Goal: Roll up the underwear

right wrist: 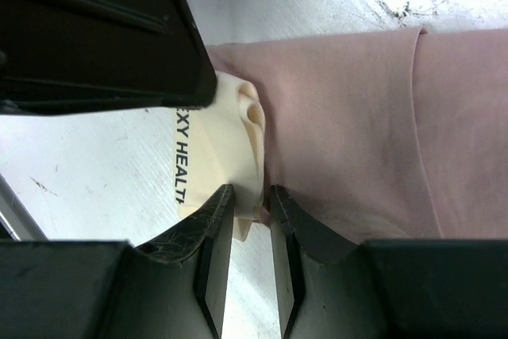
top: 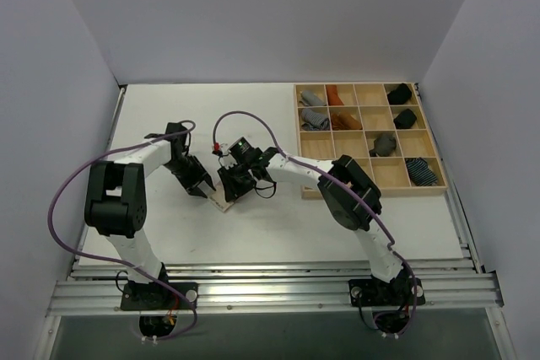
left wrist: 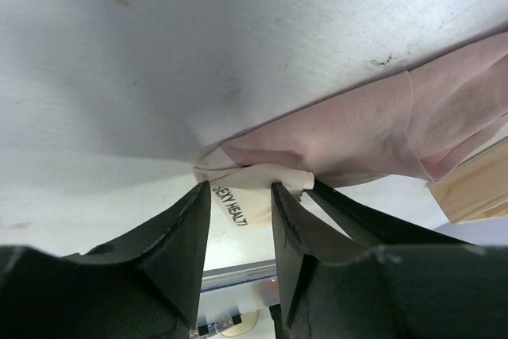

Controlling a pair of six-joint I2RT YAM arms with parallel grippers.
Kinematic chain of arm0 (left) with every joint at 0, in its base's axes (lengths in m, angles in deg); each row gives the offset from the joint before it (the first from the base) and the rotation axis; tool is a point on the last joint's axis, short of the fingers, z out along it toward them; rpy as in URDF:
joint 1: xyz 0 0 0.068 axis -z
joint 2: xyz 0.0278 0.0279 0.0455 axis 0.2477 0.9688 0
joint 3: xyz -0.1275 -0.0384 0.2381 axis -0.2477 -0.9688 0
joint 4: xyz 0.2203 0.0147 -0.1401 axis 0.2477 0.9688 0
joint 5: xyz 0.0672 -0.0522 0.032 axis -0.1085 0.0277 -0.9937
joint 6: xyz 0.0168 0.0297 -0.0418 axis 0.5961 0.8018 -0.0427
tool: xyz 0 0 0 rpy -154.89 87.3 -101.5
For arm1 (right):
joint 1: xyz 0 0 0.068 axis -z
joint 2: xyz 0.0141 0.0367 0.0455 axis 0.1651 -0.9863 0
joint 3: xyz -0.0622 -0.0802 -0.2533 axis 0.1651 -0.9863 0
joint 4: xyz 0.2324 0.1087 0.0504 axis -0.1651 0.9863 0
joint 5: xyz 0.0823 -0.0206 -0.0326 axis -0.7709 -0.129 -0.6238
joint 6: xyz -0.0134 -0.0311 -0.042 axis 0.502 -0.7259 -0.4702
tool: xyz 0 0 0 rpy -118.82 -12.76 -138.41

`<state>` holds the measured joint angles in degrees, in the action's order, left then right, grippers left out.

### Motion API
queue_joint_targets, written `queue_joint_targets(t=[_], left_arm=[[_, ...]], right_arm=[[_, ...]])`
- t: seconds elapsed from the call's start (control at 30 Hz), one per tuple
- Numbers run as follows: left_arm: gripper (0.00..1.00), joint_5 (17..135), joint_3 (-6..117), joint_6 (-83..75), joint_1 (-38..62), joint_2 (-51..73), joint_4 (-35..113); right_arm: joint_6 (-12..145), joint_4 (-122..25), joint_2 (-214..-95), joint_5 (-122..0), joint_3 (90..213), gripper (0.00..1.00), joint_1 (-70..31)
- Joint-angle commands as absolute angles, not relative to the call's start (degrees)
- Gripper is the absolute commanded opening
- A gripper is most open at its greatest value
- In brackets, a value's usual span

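The dusty pink underwear lies on the white table, its beige waistband printed with black letters. In the top view only a beige bit shows under the two grippers, which meet there. My left gripper is partly open around the waistband, which sits between its fingertips. My right gripper is slightly open around the waistband's folded edge, next to the pink cloth. The left gripper's finger fills the upper left of the right wrist view. The pale yellow-green underwear is out of view.
A wooden compartment tray stands at the right, holding grey, rust, black and blue-striped rolls. Its corner shows in the left wrist view. White walls close in the table.
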<state>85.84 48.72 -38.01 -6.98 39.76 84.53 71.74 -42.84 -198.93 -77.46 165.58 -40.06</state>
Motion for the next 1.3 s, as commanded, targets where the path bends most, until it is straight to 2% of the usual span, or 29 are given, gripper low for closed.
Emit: queue_joint_targets(t=[0.0,0.17,0.27,0.43,0.8,0.97,1.0,1.07,1.1,1.13,1.2,1.27], left_arm=[[0.46,80.16,51.81,-36.76,-7.22,37.36,92.03],[0.50,81.11,48.83,-37.90,-7.22,34.38,89.50],[0.50,86.55,44.26,-38.25,-7.31,32.45,81.25],[0.50,88.85,40.39,-39.49,-7.22,32.08,73.68],[0.45,88.33,35.29,-40.71,-8.19,35.43,66.55],[0.36,86.04,34.93,-40.36,-8.19,34.99,66.82],[0.27,85.95,34.67,-40.54,-8.27,34.81,66.47],[0.20,85.86,34.49,-40.72,-8.10,34.46,65.68],[0.11,85.95,34.41,-40.89,-8.10,34.46,65.33],[0.07,86.12,34.75,-40.98,-8.10,34.37,65.41],[0.02,86.30,35.45,-40.98,-7.84,34.02,66.89],[0.02,84.73,37.56,-40.46,-6.96,33.50,69.70]], right_arm=[[71.68,-39.25,-198.40,-74.72,165.47,0.22,-40.42],[72.03,-39.17,-199.02,-74.81,166.00,0.21,-40.59],[72.21,-39.43,-198.84,-74.72,165.38,0.21,-40.51],[72.82,-39.78,-198.84,-74.98,164.85,0.20,-40.42],[76.16,-42.94,-198.75,-76.31,162.74,0.20,-40.24],[76.78,-43.56,-198.75,-76.39,162.48,0.20,-40.24],[77.04,-43.65,-198.75,-76.48,162.57,0.20,-40.24],[77.13,-43.56,-198.49,-76.48,162.57,0.20,-40.24],[77.22,-43.56,-197.88,-76.13,162.39,0.20,-40.33],[77.30,-43.56,-197.35,-75.78,162.13,0.21,-40.33],[77.39,-42.86,-194.90,-74.38,161.52,0.23,-40.42],[78.18,-43.81,-192.09,-70.96,159.94,0.24,-40.68]])
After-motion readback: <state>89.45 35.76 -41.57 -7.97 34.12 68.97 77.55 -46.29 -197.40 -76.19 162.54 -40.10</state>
